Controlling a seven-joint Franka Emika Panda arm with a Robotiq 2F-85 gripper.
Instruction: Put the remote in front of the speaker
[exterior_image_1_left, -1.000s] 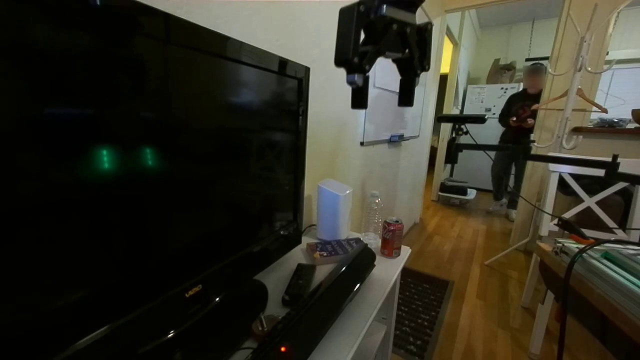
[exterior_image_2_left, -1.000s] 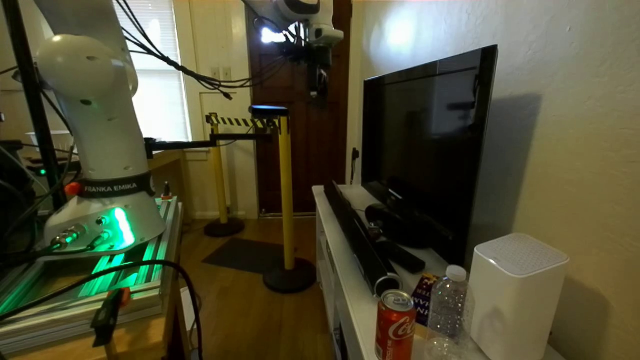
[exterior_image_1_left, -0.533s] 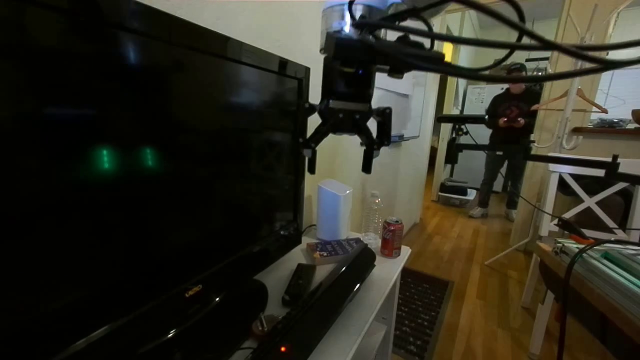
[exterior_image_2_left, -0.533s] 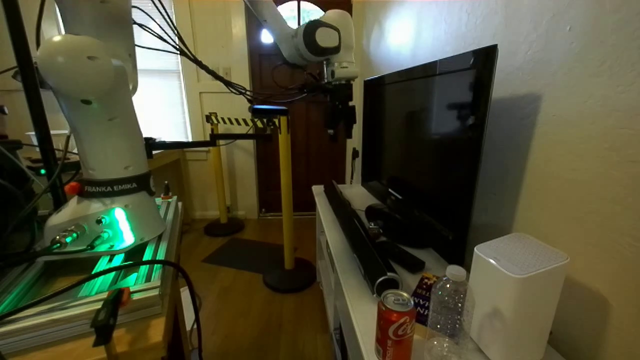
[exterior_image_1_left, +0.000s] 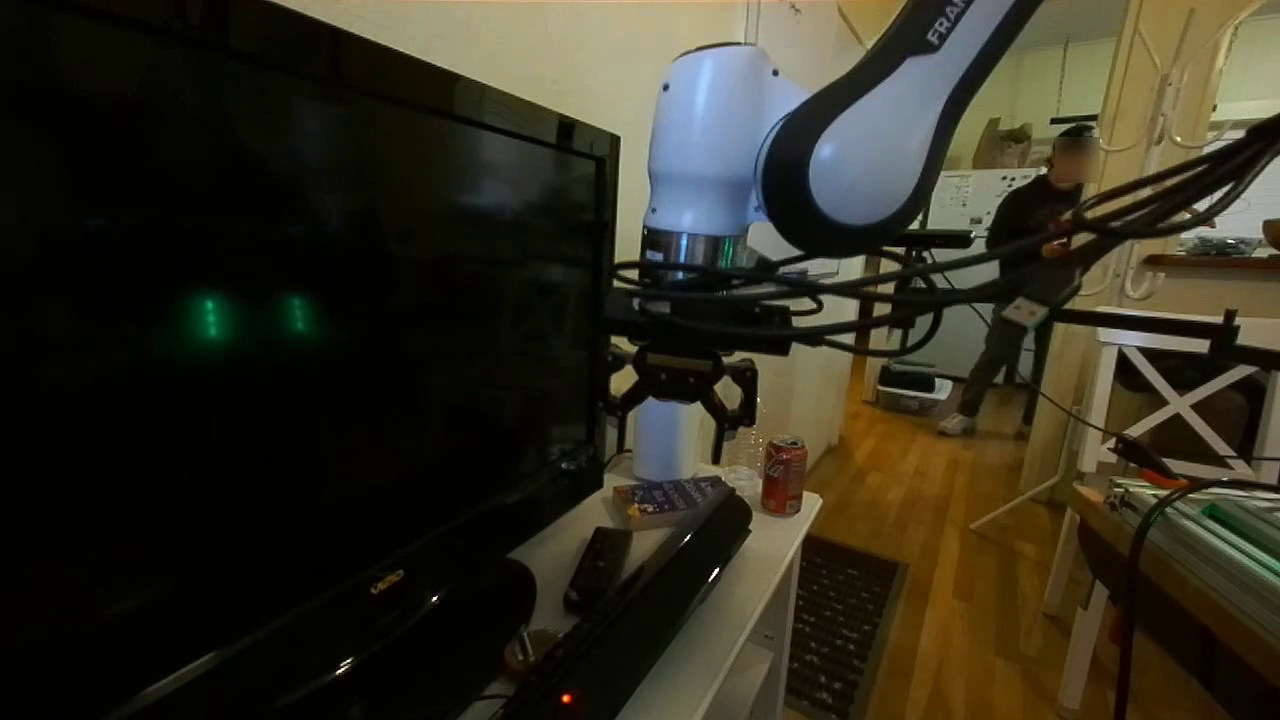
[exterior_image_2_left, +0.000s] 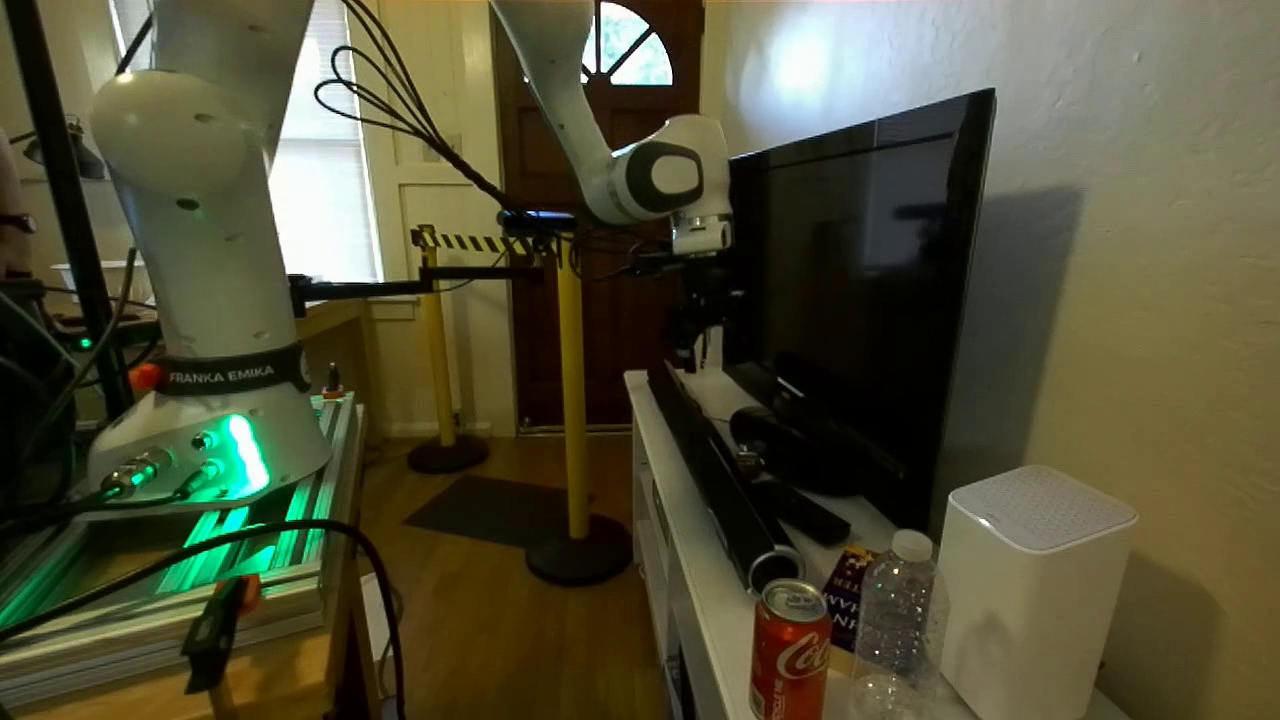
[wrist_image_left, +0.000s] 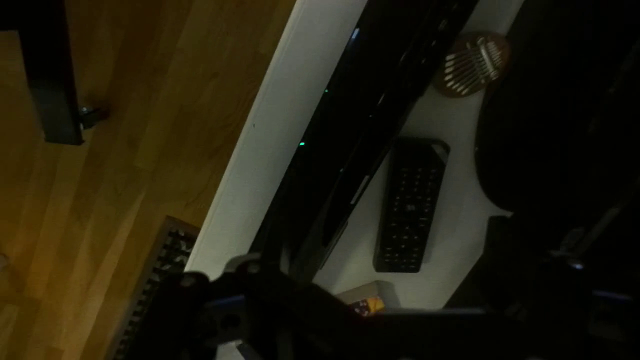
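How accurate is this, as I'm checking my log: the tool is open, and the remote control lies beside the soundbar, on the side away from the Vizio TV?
The side is wrong: the remote control lies beside the soundbar on the side toward the Vizio TV, as both exterior views show. The tool is open, as you say.

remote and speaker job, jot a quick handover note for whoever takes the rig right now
Gripper: jaws open, nothing between them, above the stand.
Speaker: lying along the stand, in front of the TV.
Remote: flat on the stand between speaker and TV; whether it touches the speaker, can't tell.
Done: none of the move; remote not gripped.
Left: grasp the remote, lift it over the speaker, set it down in front, on the side away from the TV.
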